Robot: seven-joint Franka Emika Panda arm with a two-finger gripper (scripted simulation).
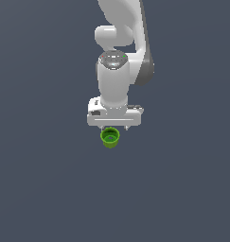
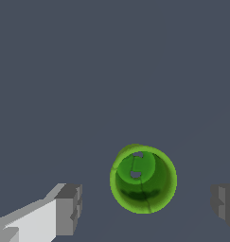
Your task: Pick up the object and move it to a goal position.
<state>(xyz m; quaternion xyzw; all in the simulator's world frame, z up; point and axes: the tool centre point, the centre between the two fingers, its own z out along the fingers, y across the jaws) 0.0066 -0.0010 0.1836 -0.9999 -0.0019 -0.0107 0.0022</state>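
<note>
Between the parted pincer (image 2: 145,206) fingers, the green cup (image 2: 143,179)

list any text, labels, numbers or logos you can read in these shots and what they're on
None can be read.
The green cup carries no lettering in either view.
The gripper fingers are plain grey and white, unmarked.
The arm has small red and green spots near its top and a dark patch on the hand's side, too small to tell whether they are text.
</note>
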